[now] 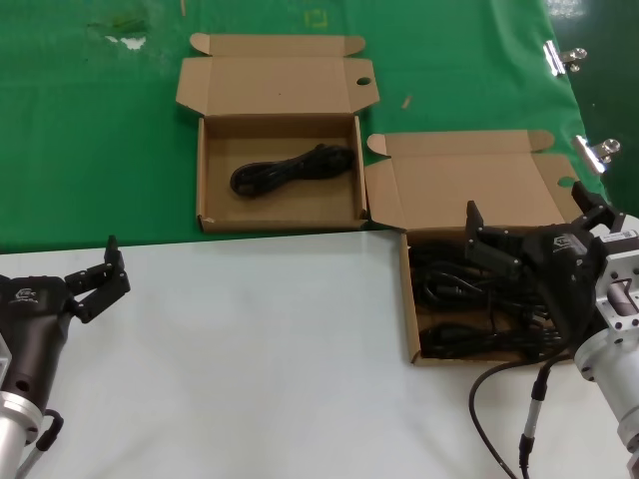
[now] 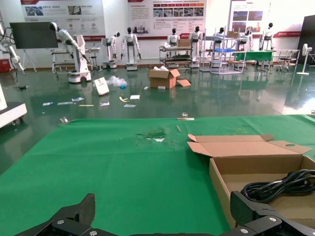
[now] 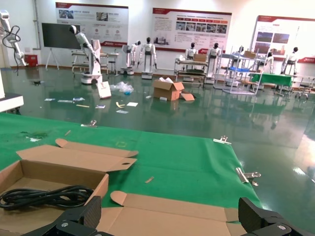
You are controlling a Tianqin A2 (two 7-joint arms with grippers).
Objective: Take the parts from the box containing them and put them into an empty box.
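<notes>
Nearest me on the right lies the box containing the parts [image 1: 411, 299], with several black coiled cables [image 1: 469, 299] in its tray. My right gripper [image 1: 529, 212] hovers over that tray, open, nothing between its fingers; its wrist view shows the box's lid [image 3: 162, 216] below the gripper [image 3: 172, 216]. The other box [image 1: 270, 208], farther back and to the left, holds one cable bundle [image 1: 293, 170], which also shows as a coil [image 2: 280, 184] and a coil [image 3: 44, 196]. My left gripper [image 1: 110, 269] is open over the white table at the near left, empty, shown as gripper [image 2: 167, 212].
The farther box rests on a green mat [image 1: 90, 150] behind the white table surface [image 1: 250, 369]. Metal clips [image 1: 564, 58] sit at the mat's right edge. A thin black robot cable [image 1: 499, 399] hangs by the right arm.
</notes>
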